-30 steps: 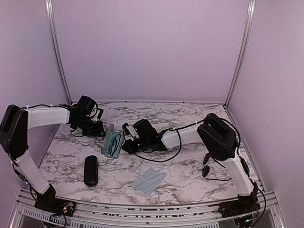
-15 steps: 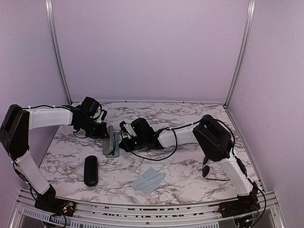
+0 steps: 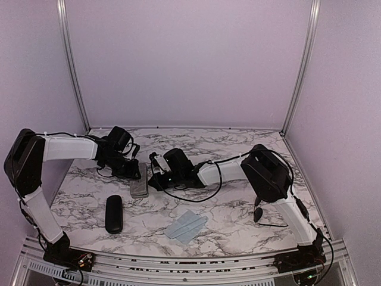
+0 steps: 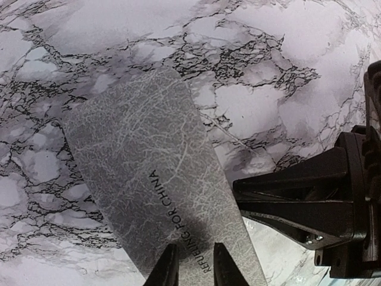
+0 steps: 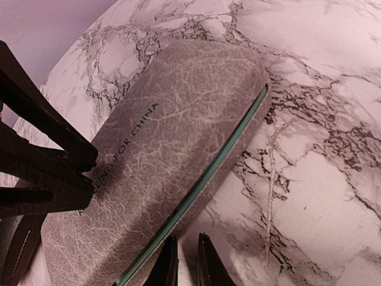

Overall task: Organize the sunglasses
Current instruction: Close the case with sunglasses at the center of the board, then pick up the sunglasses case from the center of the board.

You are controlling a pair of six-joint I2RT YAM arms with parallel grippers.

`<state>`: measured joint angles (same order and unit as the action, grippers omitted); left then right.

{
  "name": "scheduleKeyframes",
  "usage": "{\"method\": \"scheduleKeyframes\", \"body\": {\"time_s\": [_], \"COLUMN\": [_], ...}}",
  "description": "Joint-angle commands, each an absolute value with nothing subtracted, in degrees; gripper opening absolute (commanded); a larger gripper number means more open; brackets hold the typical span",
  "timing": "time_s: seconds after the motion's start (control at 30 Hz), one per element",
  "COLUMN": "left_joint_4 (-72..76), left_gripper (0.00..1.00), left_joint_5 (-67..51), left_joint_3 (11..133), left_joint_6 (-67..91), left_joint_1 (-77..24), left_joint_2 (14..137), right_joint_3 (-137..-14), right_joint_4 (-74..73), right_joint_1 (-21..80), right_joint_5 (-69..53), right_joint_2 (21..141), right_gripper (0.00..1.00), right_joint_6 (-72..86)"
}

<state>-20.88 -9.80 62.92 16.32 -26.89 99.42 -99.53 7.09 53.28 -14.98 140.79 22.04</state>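
Sunglasses [image 3: 260, 214] of thin black wire with dark oval lenses lie on the marble-patterned table [image 3: 238, 205] by the right arm's base, well apart from the grey textured rectangular case [image 3: 139, 182]. The left gripper [image 4: 193, 269] over the lid and the right gripper [image 5: 186, 263] at its teal seam both have fingers nearly together, holding nothing. To seat the lid, probably press squarely beside that seam, the right gripper bracing the case.

Soft lilac light, mild shadows, sharp focus
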Motion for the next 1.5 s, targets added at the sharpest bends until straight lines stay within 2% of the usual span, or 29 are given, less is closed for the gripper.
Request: {"method": "scheduleKeyframes", "body": {"time_s": [0.0,0.17,0.37,0.57,0.87,1.17,1.47], "left_joint_4": [-21.1,-22.7,-22.9,-21.4,-21.0,-20.5,-20.4], "left_gripper": [0.21,0.21,0.21,0.21,0.21,0.21,0.21], "left_joint_5": [-9.2,-6.6,-2.8,-2.8,-2.2,-2.2,-3.0], "left_joint_3": [63.9,64.3,62.2,59.8,57.5,57.6,57.3], "left_joint_6": [16.6,16.4,16.8,17.1,17.0,17.0,17.1], "left_joint_1": [-27.2,-27.4,-27.4,-27.3,-27.4,-27.3,-27.4], "left_joint_2": [98.1,95.3,91.7,91.8,90.7,91.7,90.9], "right_joint_3": [-99.2,-97.3,-94.0,-96.2,-100.0,-90.2,-87.4], "right_joint_4": [5.5,5.3,6.3,6.5,5.2,9.1,13.5], "right_joint_1": [53.5,53.5,53.7,54.6,55.0,54.0,54.2], "right_joint_5": [-16.4,-16.8,-18.3,-20.4,-21.3,-20.3,-21.2], "right_joint_2": [141.2,136.5,129.0,128.6,137.7,138.2,140.7], "right_gripper": [0.13,0.15,0.24,0.28,0.13,0.12,0.12], "right_joint_6": [21.9,21.5,21.5,22.4,23.2,25.1,27.6]}}
